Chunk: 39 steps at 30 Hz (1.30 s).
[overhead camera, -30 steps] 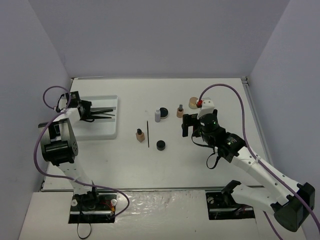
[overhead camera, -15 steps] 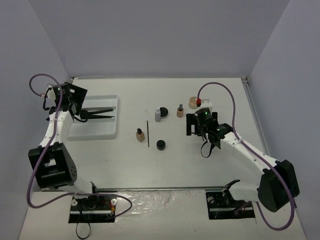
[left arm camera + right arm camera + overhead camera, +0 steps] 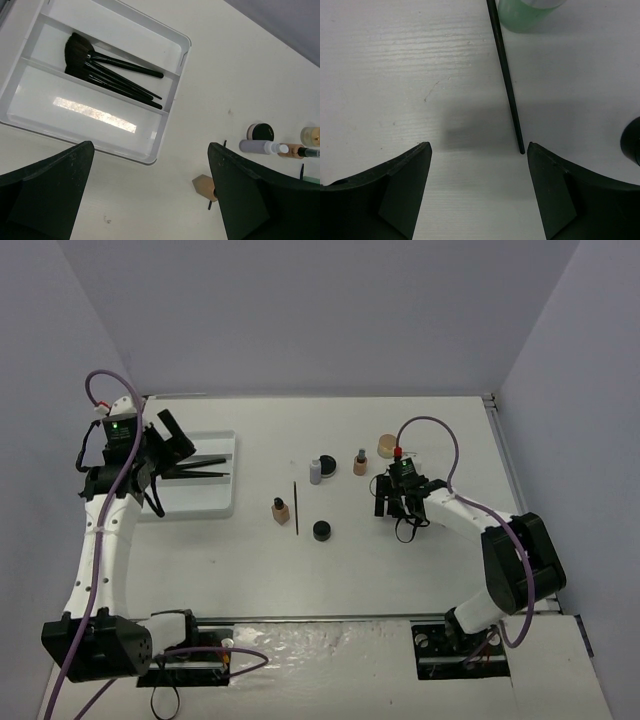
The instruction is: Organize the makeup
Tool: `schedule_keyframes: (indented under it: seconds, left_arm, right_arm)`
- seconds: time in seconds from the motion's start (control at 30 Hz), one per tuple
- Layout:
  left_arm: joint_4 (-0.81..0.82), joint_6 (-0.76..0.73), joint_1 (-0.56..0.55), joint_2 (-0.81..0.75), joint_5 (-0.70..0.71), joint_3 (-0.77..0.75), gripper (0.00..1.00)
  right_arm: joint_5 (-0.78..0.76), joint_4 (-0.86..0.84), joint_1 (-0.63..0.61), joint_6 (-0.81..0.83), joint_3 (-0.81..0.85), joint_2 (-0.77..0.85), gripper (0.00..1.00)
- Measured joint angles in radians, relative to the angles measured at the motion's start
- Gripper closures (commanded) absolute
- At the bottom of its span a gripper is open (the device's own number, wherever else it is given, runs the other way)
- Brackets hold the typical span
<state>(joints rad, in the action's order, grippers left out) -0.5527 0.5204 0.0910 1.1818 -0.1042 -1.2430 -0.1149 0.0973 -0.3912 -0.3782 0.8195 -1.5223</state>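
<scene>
One thin black pencil point(image 3: 507, 80) lies flat on the matte white worktop point(image 3: 395, 60). Its near end sits just inside the right finger of the right end effector point(image 3: 478, 146), which gapes wide and empty. A translucent green bottle point(image 3: 527, 12) stands by its far end. Light, stiff and smooth, the pencil will probably roll, so pinch it mid-shaft, crosswise. The left end effector point(image 3: 151, 146), even wider open and empty, hangs over the ridged plastic tray point(image 3: 182, 47) of soft-bristled brushes point(image 3: 115, 75).

white table point(image 3: 420, 570) | tray point(image 3: 205, 502) | thin pencil point(image 3: 296, 507) | black pot point(image 3: 322, 530) | beige bottle point(image 3: 281, 510)
</scene>
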Motion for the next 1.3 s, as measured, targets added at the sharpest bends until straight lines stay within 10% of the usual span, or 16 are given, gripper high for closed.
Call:
schedule_keyframes:
  seconds: [0.33,1.0,1.3]
  left_arm:
    - [-0.049,-0.045,-0.005,-0.029,0.001,0.013,0.04]
    - [-0.054,-0.048,-0.007,-0.055,-0.003,0.029,0.04]
    - [-0.059,-0.041,-0.032,-0.061,-0.037,0.030,0.04]
  right_arm:
    - [-0.007,-0.054,0.008,-0.033,-0.048,-0.051,0.34]
    - [0.000,-0.114,0.005,-0.039,-0.052,-0.068,0.98]
    - [-0.027,-0.130,-0.101,-0.042,-0.034,-0.090,1.00]
